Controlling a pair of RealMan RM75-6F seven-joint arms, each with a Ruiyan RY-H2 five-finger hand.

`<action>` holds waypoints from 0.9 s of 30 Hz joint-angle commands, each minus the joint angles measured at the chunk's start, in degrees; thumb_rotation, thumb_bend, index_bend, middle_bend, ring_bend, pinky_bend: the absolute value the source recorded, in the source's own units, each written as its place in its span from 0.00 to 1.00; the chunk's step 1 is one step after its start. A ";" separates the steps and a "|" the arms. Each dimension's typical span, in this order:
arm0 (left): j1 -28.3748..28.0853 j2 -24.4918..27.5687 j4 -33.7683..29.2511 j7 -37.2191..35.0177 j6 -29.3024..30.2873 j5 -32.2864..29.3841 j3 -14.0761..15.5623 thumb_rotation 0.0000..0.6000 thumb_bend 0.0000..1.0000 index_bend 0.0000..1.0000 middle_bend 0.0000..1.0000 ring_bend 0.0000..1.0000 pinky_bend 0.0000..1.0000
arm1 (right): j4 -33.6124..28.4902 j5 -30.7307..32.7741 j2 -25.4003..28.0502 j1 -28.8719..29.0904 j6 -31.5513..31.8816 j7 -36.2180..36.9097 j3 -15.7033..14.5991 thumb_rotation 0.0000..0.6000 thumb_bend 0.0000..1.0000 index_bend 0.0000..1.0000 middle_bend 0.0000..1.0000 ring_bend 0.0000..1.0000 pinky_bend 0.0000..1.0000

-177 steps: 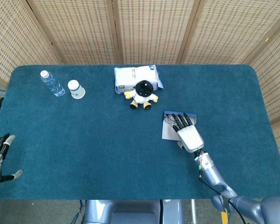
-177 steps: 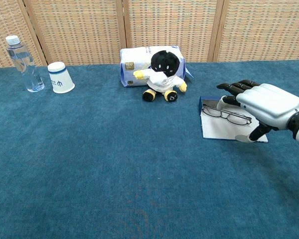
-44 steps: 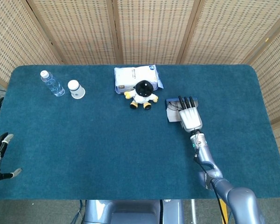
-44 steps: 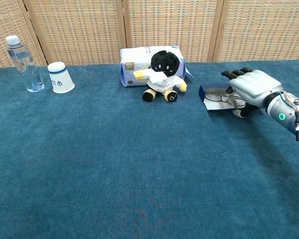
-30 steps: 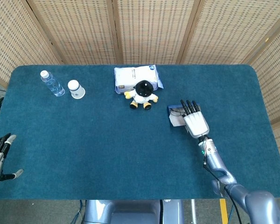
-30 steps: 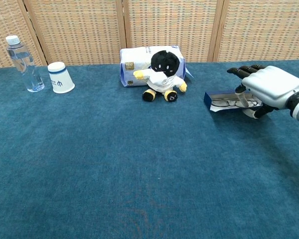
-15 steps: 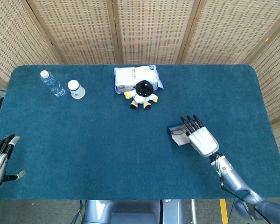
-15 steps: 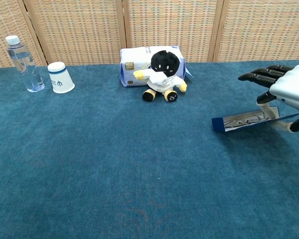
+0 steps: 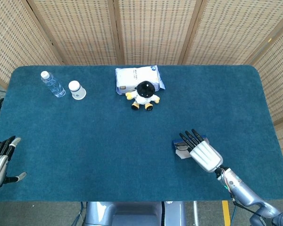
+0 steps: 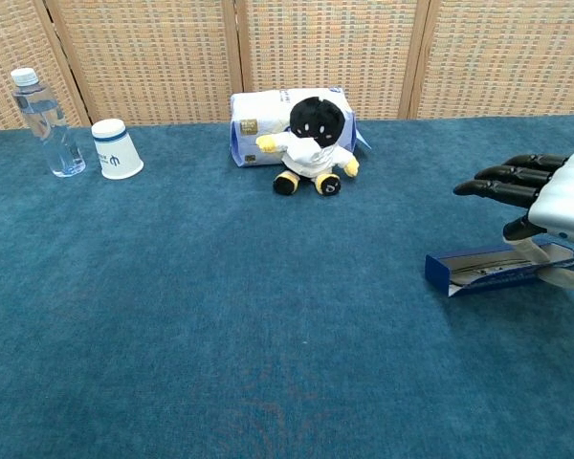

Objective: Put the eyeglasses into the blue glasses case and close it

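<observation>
The blue glasses case (image 9: 180,150) (image 10: 486,267) is partly folded, with the eyeglasses (image 9: 182,147) resting on its pale lining. My right hand (image 9: 203,154) (image 10: 558,210) grips the case at its right end, dark fingers stretched over the top and thumb against the side. In the chest view the case tilts slightly, its blue front edge low near the cloth; whether it touches the table I cannot tell. My left hand (image 9: 0,161) hangs at the table's near left edge, fingers spread, holding nothing.
A plush toy (image 9: 144,95) (image 10: 313,143) sits before a tissue pack (image 9: 137,77) (image 10: 253,124) at the back middle. A water bottle (image 9: 52,84) (image 10: 43,120) and an upturned paper cup (image 9: 77,89) (image 10: 116,148) stand at the back left. Blue cloth table (image 9: 99,141).
My right hand has drawn the case with the eyeglasses from beside the plush toy toward the near right of the table. The left hand barely moved.
</observation>
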 commanded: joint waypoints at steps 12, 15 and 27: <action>-0.07 0.25 0.07 -0.64 -0.24 -0.24 -0.04 1.00 0.08 0.00 0.00 0.00 0.00 | 0.86 3.46 -2.02 4.10 -9.15 -3.81 3.13 1.00 0.52 0.66 0.05 0.00 0.10; -0.06 0.29 0.06 -0.71 -0.18 -0.31 -0.08 1.00 0.08 0.00 0.00 0.00 0.00 | 1.24 3.85 -2.35 4.57 -9.83 -4.24 3.67 1.00 0.52 0.66 0.05 0.00 0.10; -0.05 0.31 0.00 -0.63 -0.18 -0.47 -0.04 1.00 0.08 0.00 0.00 0.00 0.00 | 3.54 5.88 -4.61 5.44 -10.49 -2.34 5.67 1.00 0.35 0.12 0.00 0.00 0.10</action>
